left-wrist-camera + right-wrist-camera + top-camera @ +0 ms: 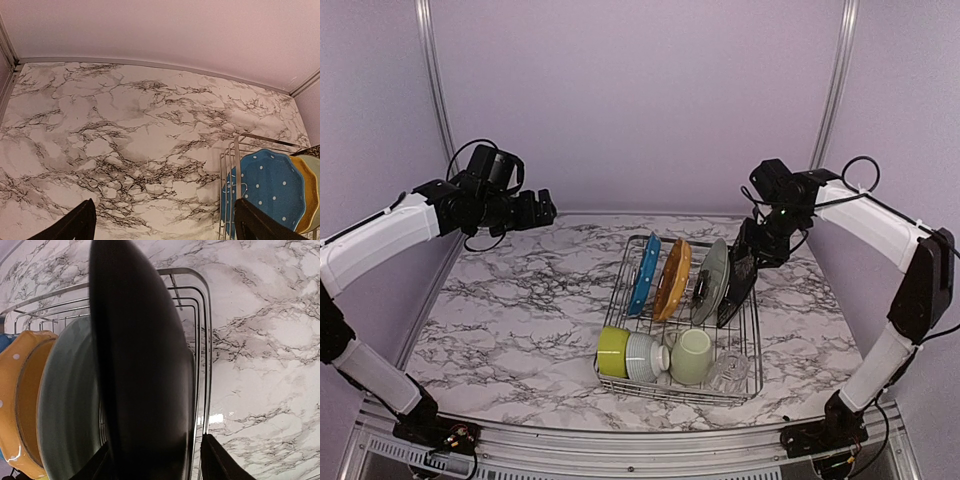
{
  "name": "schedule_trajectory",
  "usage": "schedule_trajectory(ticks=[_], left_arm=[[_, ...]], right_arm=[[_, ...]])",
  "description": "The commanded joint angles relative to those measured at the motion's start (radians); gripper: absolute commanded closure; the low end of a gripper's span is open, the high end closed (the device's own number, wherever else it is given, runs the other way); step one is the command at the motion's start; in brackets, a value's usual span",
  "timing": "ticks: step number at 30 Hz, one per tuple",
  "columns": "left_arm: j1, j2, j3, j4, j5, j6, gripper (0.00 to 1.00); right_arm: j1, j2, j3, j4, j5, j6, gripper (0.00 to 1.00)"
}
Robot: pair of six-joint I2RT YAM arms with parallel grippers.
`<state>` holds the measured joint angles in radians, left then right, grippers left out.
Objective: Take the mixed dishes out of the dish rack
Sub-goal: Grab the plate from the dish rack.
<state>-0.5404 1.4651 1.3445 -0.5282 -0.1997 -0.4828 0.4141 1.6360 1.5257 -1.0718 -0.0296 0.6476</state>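
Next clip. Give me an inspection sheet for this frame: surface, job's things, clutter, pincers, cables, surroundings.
Surface: marble-patterned table.
Job's things: wire rack holds blue plate, orange plate, grey-green plate and black plate standing on edge; lime bowl, white bowl, mug and glass along its near side.
Clutter: nothing seen.
Pincers: left pincer open, raised over the table's far left; right pincer half open, straddling the black plate's upper edge.
Cables: left cable loop and right cable loop at the wrists, apart from the dishes.
Surroundings: lilac walls, metal frame posts.
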Motion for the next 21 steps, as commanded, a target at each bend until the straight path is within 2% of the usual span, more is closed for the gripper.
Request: schedule_trajectory(ticks=[1, 7, 9, 21], left_arm=[[0.002, -0.041, 0.000, 0.020, 0.010, -0.007, 0.01], [0.002, -0.050, 0.004, 0.013, 0.014, -0.009, 0.01], [0.002, -0.053, 0.001, 0.013, 0.013, -0.010, 0.01], [0.002, -0.060, -0.010, 0.016, 0.006, -0.013, 0.01]], right_arm=[[-0.001, -0.013, -0.019, 0.054, -0.022, 0.022, 0.48], [-0.003, 0.003, -0.020, 0.063, -0.038, 0.029, 0.54], [-0.002, 0.005, -0.017, 0.061, -0.033, 0.029, 0.60], [-0.003, 0.024, -0.040, 0.035, 0.015, 0.039, 0.60]])
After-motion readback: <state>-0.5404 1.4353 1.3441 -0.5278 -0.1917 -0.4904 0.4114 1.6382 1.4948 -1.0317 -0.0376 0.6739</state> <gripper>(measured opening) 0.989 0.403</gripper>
